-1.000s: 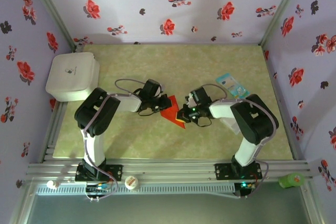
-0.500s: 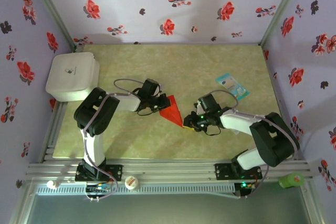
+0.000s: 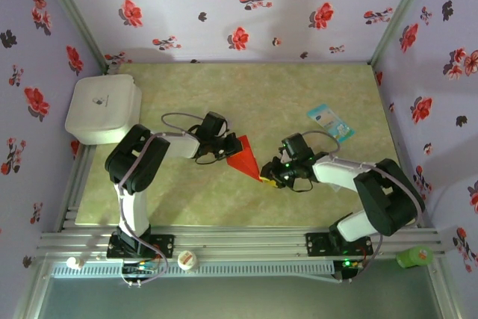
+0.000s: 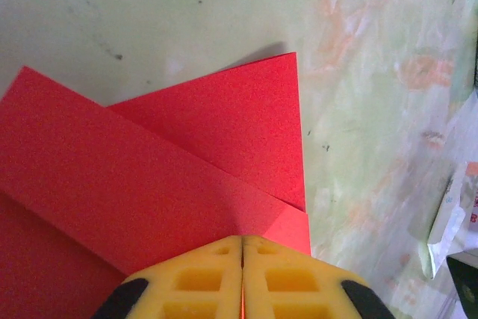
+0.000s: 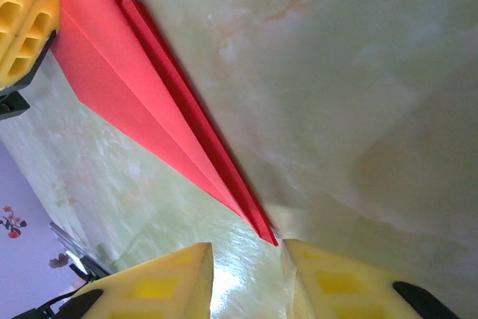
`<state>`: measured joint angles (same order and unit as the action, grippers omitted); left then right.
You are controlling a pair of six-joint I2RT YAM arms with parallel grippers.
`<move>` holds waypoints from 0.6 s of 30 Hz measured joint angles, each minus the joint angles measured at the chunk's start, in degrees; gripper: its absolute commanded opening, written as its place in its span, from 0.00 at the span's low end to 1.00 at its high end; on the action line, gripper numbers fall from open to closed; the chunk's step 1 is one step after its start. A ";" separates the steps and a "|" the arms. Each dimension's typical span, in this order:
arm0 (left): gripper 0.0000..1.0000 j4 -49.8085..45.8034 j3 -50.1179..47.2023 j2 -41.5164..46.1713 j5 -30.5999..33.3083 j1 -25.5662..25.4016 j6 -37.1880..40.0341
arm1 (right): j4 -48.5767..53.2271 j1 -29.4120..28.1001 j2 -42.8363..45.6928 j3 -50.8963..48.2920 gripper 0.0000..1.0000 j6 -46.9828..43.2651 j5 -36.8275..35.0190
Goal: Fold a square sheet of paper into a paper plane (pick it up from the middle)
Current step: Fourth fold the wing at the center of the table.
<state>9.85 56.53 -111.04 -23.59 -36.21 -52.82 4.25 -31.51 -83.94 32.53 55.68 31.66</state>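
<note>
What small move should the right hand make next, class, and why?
Probably close the right hand on the pointed tip of the paper. Its fingers stand apart with that tip lying between them, while the left hand is shut on the other end, so a grip here would likely let both hands work the next fold.

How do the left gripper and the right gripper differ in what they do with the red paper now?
The left gripper is shut on the red paper; the right gripper is open and holds nothing. The left gripper is at the paper's wide end, the right gripper at its pointed tip. Both have yellow fingers.
</note>
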 measured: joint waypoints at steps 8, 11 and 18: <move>0.09 -0.07 0.00 0.00 0.00 0.11 -0.87 | -2.71 -0.17 -2.86 -0.02 0.27 1.07 1.55; 0.09 -0.07 0.00 0.00 0.02 0.11 -0.87 | -2.78 -0.17 -2.86 -0.02 0.28 1.14 1.55; 0.09 -0.42 0.09 0.00 -0.02 0.22 -0.94 | -0.81 -0.17 -1.84 0.00 0.29 0.26 0.63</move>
<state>9.43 56.62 -111.04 -23.62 -35.99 -53.76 3.44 -31.68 -85.78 32.53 55.94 32.29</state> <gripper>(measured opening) 0.092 0.293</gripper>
